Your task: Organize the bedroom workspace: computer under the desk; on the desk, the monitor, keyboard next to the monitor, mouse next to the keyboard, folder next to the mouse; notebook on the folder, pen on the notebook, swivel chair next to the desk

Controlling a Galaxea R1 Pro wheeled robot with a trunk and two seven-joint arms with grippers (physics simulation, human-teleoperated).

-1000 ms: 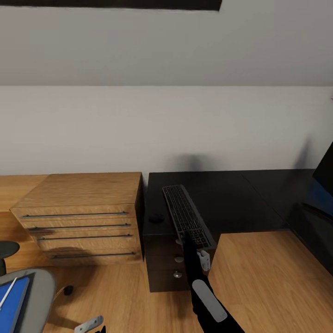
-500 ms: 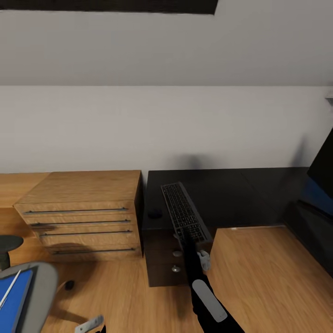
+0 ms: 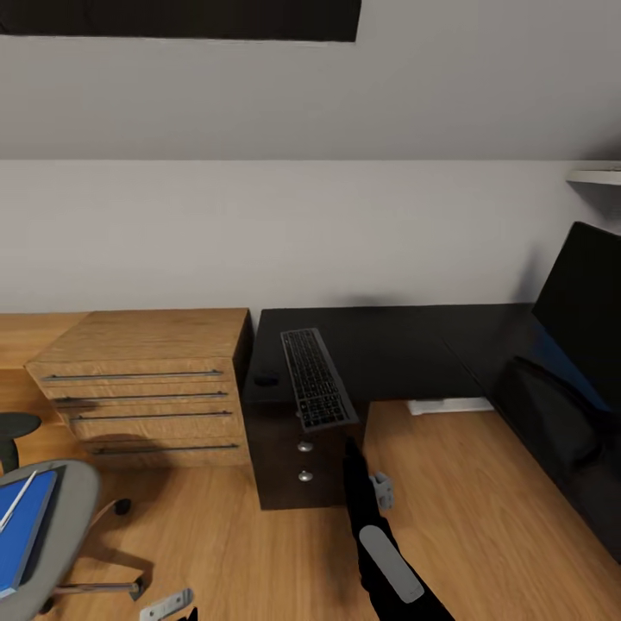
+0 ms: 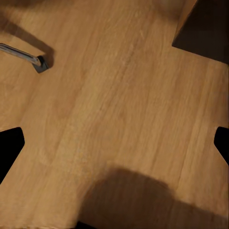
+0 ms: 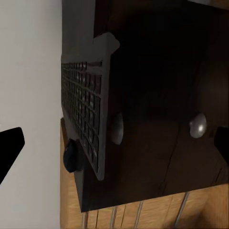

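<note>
On the glossy black table [image 3: 405, 354], near its left end above the dark drawer unit [image 3: 297, 461], lies the keyboard [image 3: 316, 390], with its near short end hanging a little over the front edge. Its long axis runs from this edge toward the wall. The small black mouse [image 3: 265, 379] sits just beside it on the left, and the monitor [image 3: 580, 315] stands well apart at the right side of the table. The right tool [image 3: 366, 470] is below the near end of the keyboard, in front of the drawer knobs, apart from it and holding nothing; in the right wrist view its fingertips [image 5: 10, 143] sit at the two borders, so I judge it wide open. The left tool [image 4: 114, 143] looks down at bare wood floor [image 4: 119, 95], also wide and empty. The swivel chair [image 3: 65, 517] at the lower left carries the blue folder [image 3: 21, 530] and a pen [image 3: 17, 511]. I think the folder comes next, and the left arm is the nearer one.
</note>
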